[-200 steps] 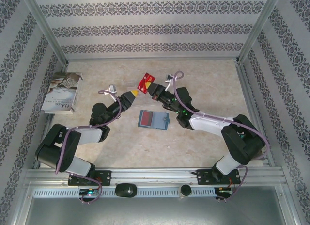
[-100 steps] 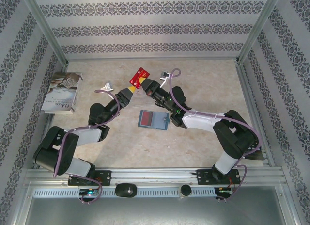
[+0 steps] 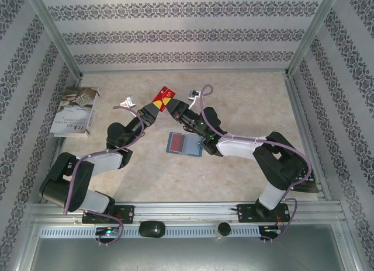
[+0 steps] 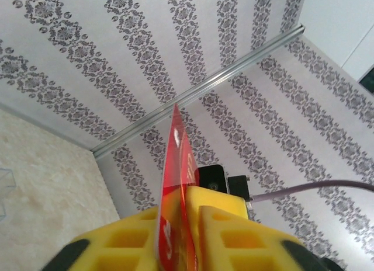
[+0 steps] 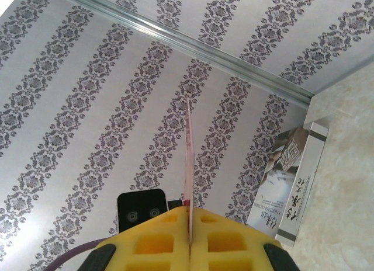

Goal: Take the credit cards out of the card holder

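Your left gripper (image 4: 178, 227) is closing on the red credit card (image 3: 163, 96) held by your right gripper, lifted just beyond the card holder (image 3: 185, 144). Its long axis points away from the holder, and your right arm is the nearer one.

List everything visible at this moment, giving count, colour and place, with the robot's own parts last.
thin red plastic credit cards: at least one, possibly two; red with white print; in the air above the far middle of the table, pinched by the right gripper
flat teal-blue folding card holder: one; teal; lying open on the table, nearer than the cards
white booklet: one; white; far left of the table
beige marbled table: one
black oval object: one; on the front rail
black round knob: one; on the front rail
left gripper: yellow fingers; closing on the cards
right gripper: yellow fingers; shut on the cards
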